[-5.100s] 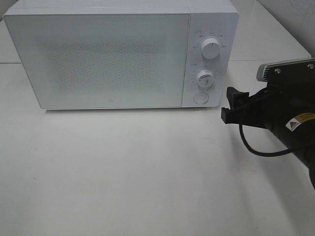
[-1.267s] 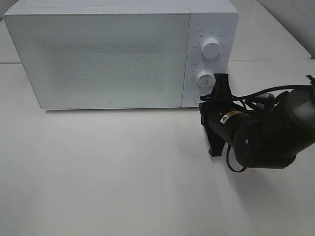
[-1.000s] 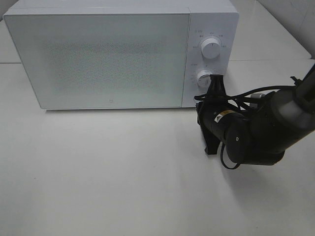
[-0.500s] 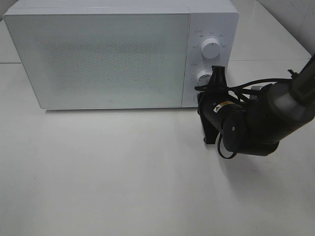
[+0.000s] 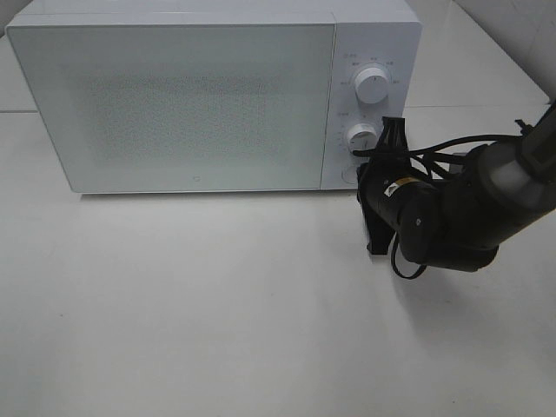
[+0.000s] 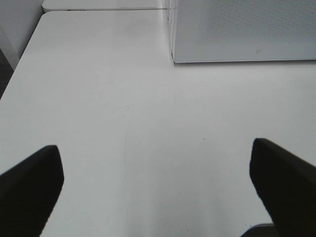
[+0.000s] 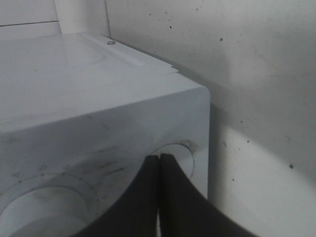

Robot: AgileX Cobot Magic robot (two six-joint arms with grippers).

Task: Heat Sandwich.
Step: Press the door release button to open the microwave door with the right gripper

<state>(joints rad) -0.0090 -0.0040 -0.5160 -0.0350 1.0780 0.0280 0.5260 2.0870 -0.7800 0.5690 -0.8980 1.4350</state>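
Nearest, the left gripper [image 6: 154,145] hangs over the smooth white table [image 5: 217,304], jaws wide apart with nothing between them. Further on, the right gripper [image 7: 159,163], its matte black fingers pinched together on nothing, sets its tip at the round flat button [image 7: 174,148] low on the boxy white microwave [image 5: 373,43]. It is probably pressing to release the door. Next comes a firm, straight push, then room for the glossy, speckled door [image 5: 191,104] to swing. The sandwich shows in no view
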